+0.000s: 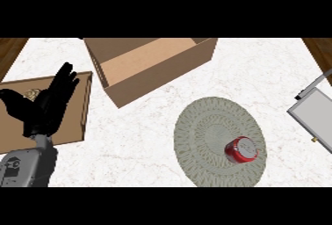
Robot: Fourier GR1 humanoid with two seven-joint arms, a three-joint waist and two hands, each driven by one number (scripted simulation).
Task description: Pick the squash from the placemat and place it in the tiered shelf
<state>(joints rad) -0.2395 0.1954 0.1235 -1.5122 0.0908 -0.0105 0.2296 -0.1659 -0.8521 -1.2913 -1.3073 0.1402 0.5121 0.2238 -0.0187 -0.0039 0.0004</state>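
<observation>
We see the job as nearly done. On the round woven placemat (219,140), in the lower right of the frame, sits one small red object (242,150) with a pale top. It is not the squash the task names; from this steep angle it looks more like a red tin or jar, and we cannot say for sure which. It rests on the mat's lower right part, untouched, with nothing near it.

The left robot hand (47,105) stands at the left edge of the frame, fingers straight and spread, holding nothing, by the tan squash, over a flat brown board (71,127), probably the tiered shelf, on the pale worktop (142,145). It is well apart from the mat. The right robot hand does not show at all.

An open cardboard box (149,66) lies at the top centre. At the right edge a grey framed rack (314,112) juts in.

So we judge little is left: at most letting go and drawing back.
</observation>
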